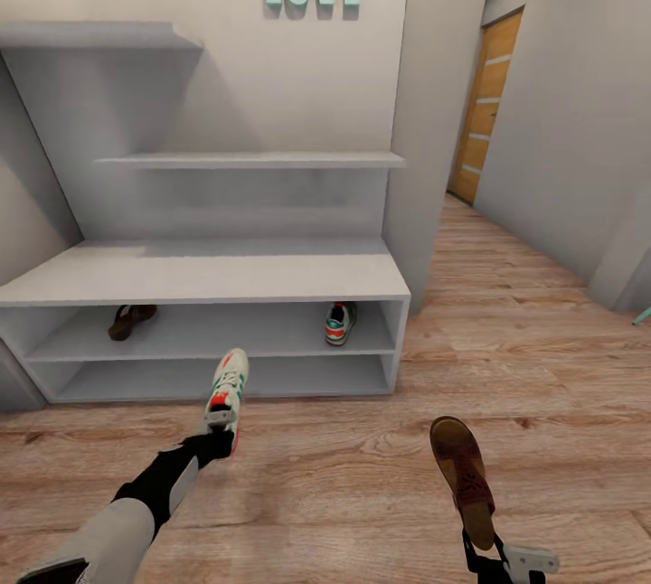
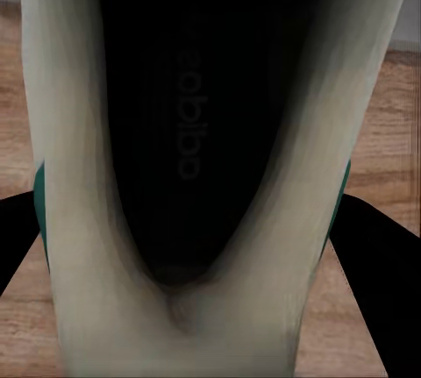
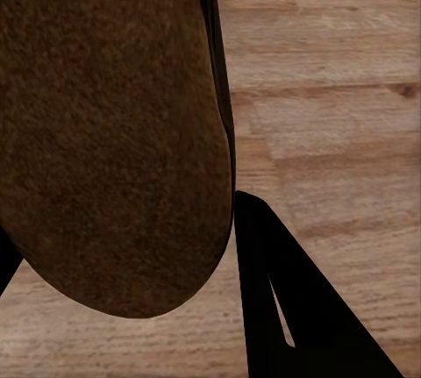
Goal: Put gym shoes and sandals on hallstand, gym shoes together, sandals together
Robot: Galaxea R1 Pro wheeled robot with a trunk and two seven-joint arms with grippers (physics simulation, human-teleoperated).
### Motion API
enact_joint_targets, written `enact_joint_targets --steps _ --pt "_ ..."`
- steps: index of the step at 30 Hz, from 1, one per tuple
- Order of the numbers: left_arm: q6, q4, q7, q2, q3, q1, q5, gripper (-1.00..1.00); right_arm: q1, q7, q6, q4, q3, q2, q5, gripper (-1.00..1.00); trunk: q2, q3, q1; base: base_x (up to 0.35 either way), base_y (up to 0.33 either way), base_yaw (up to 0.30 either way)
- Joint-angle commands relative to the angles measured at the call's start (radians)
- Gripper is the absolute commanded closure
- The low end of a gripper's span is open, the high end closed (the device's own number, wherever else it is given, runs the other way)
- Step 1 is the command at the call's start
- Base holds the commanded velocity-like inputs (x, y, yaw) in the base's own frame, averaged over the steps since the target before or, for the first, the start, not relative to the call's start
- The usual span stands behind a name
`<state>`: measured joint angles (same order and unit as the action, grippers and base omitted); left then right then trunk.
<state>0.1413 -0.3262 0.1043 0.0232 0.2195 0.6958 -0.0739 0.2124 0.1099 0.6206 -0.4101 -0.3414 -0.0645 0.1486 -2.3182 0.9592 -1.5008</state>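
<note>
Facing the hallstand (image 1: 208, 277), the left claw (image 1: 220, 421) grips a gym shoe (image 1: 228, 385) while the right claw (image 1: 481, 548) clasps a sandal (image 1: 461, 475).

The pale-grey hallstand (image 1: 208, 275) stands on the wood-plank corridor floor (image 1: 506, 331), and its upper shelf slot carries a brown sandal (image 1: 130, 321) near the left end and a gym shoe (image 1: 340, 324) near the right end.

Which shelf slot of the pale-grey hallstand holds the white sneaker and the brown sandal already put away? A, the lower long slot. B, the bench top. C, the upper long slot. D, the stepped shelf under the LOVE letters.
C: the brown leather sandal and white green-striped sneaker both sit in the pale-grey hallstand's upper long slot.
</note>
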Motion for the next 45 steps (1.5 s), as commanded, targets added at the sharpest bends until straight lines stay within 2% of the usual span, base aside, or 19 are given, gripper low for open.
enact_joint_targets --steps 1,6,12,13,15,16,18,20,22,27,37,45 --pt "0.027 -0.002 0.008 -0.002 0.009 0.015 -0.009 1.0 0.001 0.007 0.002 0.0 -0.008 0.001 0.005 1.0 0.0 0.001 0.0 0.0 0.0 0.0" --pt "0.083 -0.001 0.009 -0.011 0.008 0.059 -0.009 1.0 0.001 0.007 0.002 -0.001 -0.008 0.001 0.005 1.0 0.0 0.001 0.0 0.0 0.0 0.0" --pt "0.124 -0.006 0.009 -0.02 -0.001 0.073 -0.012 1.0 0.001 0.008 0.001 -0.002 -0.01 -0.001 0.004 1.0 0.0 0.001 0.0 0.0 0.0 0.0" --pt "0.129 -0.023 0.009 -0.015 -0.029 0.073 -0.011 1.0 0.001 0.008 0.001 -0.002 -0.01 -0.001 0.004 1.0 0.0 0.001 0.0 0.0 0.0 0.0" --pt "0.135 -0.047 0.009 -0.014 -0.045 0.073 -0.01 1.0 0.001 0.006 0.001 -0.002 -0.01 -0.001 0.004 1.0 0.0 0.001 0.0 0.0 0.0 0.0" --pt "0.175 -0.082 0.009 -0.016 -0.055 0.074 -0.009 1.0 0.001 0.004 0.0 -0.003 -0.01 -0.002 0.004 1.0 -0.007 0.004 -0.004 0.0 0.0 0.0" --pt "0.23 -0.119 0.009 -0.018 -0.058 0.075 -0.008 1.0 0.001 0.004 -0.001 -0.003 -0.022 -0.003 0.003 1.0 -0.021 0.012 -0.011 0.0 0.0 0.0" --pt "0.259 -0.146 0.009 -0.015 -0.059 0.076 -0.007 1.0 0.001 0.004 -0.002 -0.003 -0.067 -0.004 0.004 1.0 -0.035 0.02 -0.019 0.0 0.0 0.0" --pt "0.266 -0.152 0.009 -0.013 -0.06 0.075 -0.007 1.0 0.001 0.004 -0.002 -0.003 -0.085 -0.004 0.004 1.0 -0.049 0.029 -0.027 0.0 0.0 0.0" --pt "0.272 -0.156 0.009 -0.011 -0.061 0.073 -0.006 1.0 0.001 0.004 -0.002 -0.003 -0.1 -0.005 0.005 1.0 -0.084 0.053 -0.046 0.0 0.0 0.0" --pt "0.272 -0.159 0.009 -0.009 -0.061 0.067 -0.007 1.0 0.001 0.004 -0.002 -0.003 -0.103 -0.003 0.005 1.0 -0.084 0.068 -0.046 0.0 0.0 0.0" --pt "0.271 -0.159 0.009 -0.008 -0.061 0.062 -0.008 1.0 0.001 0.004 -0.002 -0.003 -0.102 -0.003 0.004 1.0 -0.084 0.07 -0.046 0.054 0.0 -0.033"
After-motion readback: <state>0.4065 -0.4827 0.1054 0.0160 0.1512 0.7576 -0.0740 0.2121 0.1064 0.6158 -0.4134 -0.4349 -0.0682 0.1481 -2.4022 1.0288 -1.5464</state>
